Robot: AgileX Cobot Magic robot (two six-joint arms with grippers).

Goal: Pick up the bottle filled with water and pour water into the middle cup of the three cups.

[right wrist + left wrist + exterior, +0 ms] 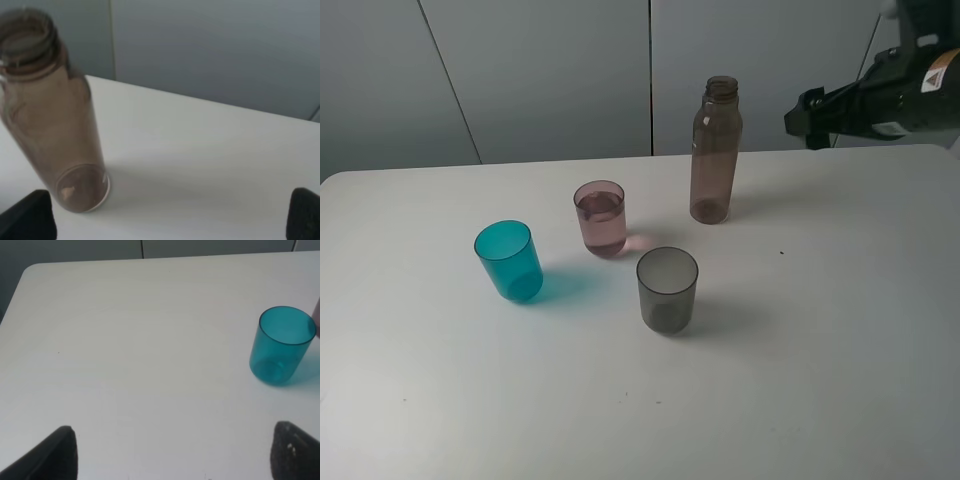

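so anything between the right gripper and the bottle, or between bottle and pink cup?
Nothing visible. The right gripper hangs open to the right of the bottle with only bare table below. The pink cup stands left of the bottle, the path clear.

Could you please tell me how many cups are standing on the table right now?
3. The teal cup stands farthest left, the pink cup sits behind the middle, holding water, left of the bottle, and the smoky grey cup stands nearest the front. None appears hidden.

Bare table (840,330) right of bottle (715,150)
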